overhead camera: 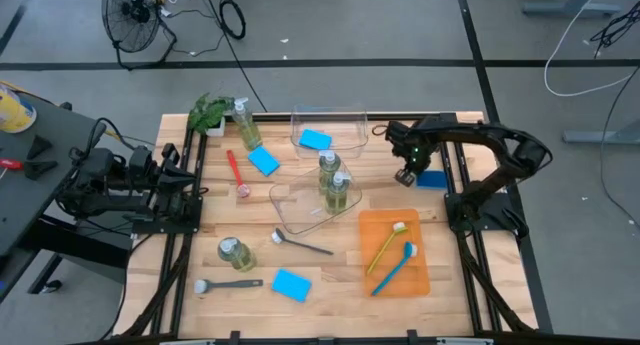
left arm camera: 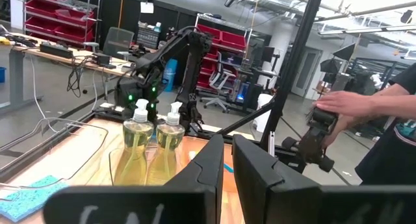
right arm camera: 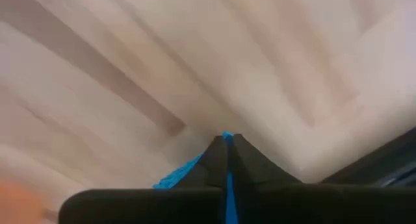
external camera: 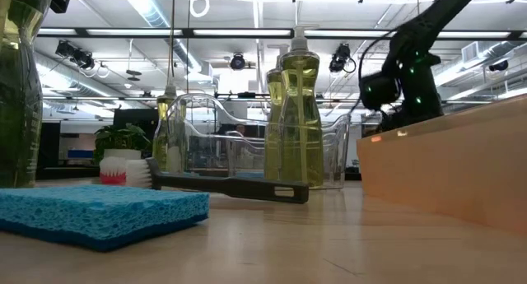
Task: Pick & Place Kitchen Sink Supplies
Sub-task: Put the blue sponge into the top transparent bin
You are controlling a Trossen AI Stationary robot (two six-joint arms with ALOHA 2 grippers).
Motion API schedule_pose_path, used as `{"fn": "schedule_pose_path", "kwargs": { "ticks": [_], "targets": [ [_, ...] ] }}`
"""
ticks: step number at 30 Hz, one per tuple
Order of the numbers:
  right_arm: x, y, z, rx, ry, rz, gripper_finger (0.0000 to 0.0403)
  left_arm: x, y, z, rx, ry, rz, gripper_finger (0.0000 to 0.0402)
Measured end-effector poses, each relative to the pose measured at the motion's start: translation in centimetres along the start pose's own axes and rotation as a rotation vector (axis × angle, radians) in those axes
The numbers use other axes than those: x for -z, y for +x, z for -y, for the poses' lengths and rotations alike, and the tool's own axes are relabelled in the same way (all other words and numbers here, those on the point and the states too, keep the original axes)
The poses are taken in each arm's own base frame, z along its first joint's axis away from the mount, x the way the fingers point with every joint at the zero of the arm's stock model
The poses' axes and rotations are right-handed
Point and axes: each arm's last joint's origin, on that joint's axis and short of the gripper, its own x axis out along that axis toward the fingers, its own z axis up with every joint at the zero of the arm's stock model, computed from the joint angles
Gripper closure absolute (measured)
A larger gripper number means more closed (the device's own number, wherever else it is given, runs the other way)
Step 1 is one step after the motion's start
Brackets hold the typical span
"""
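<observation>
A: Where is the right gripper [overhead camera: 407, 175]?

B: It is down at the far right of the wooden table [overhead camera: 330, 275], beside the right rail. Its fingers are pressed together on a blue sponge [overhead camera: 433, 179]; in the right wrist view a thin blue edge of that sponge [right arm camera: 228, 185] shows squeezed between the dark fingertips, just above the wood.

A: And the left gripper [left arm camera: 224, 169]?

B: It waits raised above the left edge of the table, fingers nearly together, holding nothing.

A: Where are the other supplies?

B: Two pump bottles [overhead camera: 333, 181] stand together at the centre in a clear bin [overhead camera: 290, 213]. A second clear bin [overhead camera: 345, 120] farther back holds another blue sponge [overhead camera: 315, 139]. An orange tray [overhead camera: 385, 220], near right, carries a yellow-green brush [overhead camera: 386, 246] and a blue brush [overhead camera: 394, 268]. A red brush [overhead camera: 236, 172], two dark grey brushes [overhead camera: 300, 243], two more sponges and two more bottles lie on the left half
</observation>
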Motion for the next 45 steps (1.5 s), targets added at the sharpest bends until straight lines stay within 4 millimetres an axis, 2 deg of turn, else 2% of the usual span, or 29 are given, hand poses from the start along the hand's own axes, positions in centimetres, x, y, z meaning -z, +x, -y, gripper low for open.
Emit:
{"fn": "schedule_pose_path", "kwargs": {
  "ticks": [6, 16, 21, 24, 28, 35, 39, 45],
  "targets": [
    [-0.9, -5.2, -0.2, -0.038, -0.008, 0.181, 0.0403, 0.0, 0.0, 0.0, 0.0, 0.0, 0.0, 0.0365],
    [-0.8, -14.9, -1.3, -0.036, -0.135, 0.496, 0.0403, 0.0, 0.0, 0.0, 0.0, 0.0, 0.0, 0.0365],
    [-1.3, -18.1, -2.5, 0.027, -0.352, 0.675, 0.0403, 0.0, 0.0, 0.0, 0.0, 0.0, 0.0, 0.0365],
    [-1.8, -19.2, -3.4, 0.055, -0.479, 0.794, 0.0403, 0.0, 0.0, 0.0, 0.0, 0.0, 0.0, 0.0365],
    [-2.5, -20.2, -4.4, 0.068, -0.545, 0.931, 0.0403, 0.0, 0.0, 0.0, 0.0, 0.0, 0.0, 0.0365],
    [-3.9, -21.5, -5.8, 0.07, -0.554, 1.137, 0.0403, 0.0, 0.0, 0.0, 0.0, 0.0, 0.0, 0.0365],
    [-4.8, -21.8, -6.4, 0.075, -0.492, 1.21, 0.0403, 0.0, 0.0, 0.0, 0.0, 0.0, 0.0, 0.0365],
    [-6.2, -21.6, -7.5, 0.061, -0.501, 1.27, 0.0403, 0.0, 0.0, 0.0, 0.0, 0.0, 0.0, 0.0365]
  ]
}}
